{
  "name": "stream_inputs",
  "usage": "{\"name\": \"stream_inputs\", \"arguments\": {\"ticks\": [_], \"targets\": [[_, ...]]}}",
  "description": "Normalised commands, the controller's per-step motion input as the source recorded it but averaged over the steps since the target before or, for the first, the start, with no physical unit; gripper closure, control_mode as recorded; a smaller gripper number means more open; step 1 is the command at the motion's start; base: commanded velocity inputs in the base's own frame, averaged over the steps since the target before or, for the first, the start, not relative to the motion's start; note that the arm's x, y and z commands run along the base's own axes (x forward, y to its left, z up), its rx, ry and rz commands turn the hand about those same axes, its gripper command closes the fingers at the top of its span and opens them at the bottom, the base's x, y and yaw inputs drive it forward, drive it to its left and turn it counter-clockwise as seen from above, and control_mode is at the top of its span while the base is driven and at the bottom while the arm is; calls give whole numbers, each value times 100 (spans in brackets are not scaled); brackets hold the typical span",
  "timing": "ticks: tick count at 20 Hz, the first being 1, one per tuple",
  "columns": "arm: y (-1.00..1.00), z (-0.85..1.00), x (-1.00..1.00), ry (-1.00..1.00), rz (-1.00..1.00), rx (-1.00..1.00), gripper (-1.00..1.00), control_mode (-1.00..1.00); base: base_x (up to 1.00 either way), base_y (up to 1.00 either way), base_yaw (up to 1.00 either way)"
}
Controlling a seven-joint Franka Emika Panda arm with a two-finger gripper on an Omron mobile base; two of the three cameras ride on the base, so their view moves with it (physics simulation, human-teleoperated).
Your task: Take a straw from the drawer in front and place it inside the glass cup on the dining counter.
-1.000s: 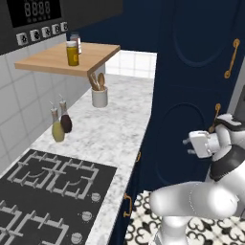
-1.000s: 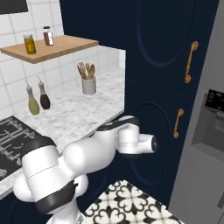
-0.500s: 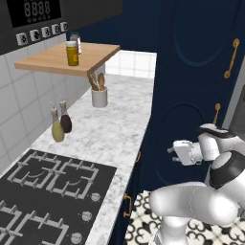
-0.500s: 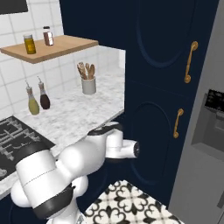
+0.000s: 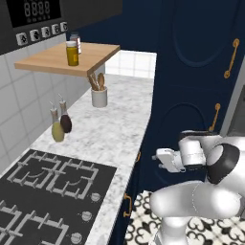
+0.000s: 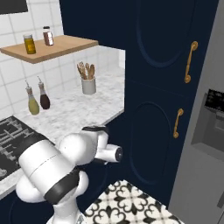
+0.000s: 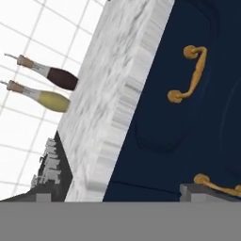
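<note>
White two-finger gripper (image 5: 160, 158) hangs at centre-right, beside the navy blue drawer front (image 7: 160, 117) with its curved brass handle (image 7: 190, 75); finger state cannot be told; grey-veined marble worktop (image 5: 112, 127) left of centre.

**Open floor before the drawers, bench edge crowding above**

The hand (image 5: 160, 160) is hanging in free space just off the navy drawer front (image 7: 188, 108). The marble bench (image 5: 115, 129) edge is overhanging it; brass handles (image 7: 190, 80) are jutting outward. Two bottles (image 5: 61, 125) are standing well back.

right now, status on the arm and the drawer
End effector low beside the worktop edge, nothing held. Gold drawer handle ahead in hand view, drawer front shut. Nothing blocking.
</note>
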Motion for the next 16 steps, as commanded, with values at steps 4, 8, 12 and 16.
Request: {"name": "stream_inputs", "arguments": {"ticks": [4, 8, 12, 16], "targets": [[0, -30, 42, 0, 0, 11, -100, -100, 0, 0, 0], [0, -31, 50, 0, 0, 12, -100, -100, 0, 0, 0], [-1, -23, 62, 0, 0, 12, -100, -100, 0, 0, 0], [-10, -28, 58, 0, 0, 13, -100, -100, 0, 0, 0]]}}
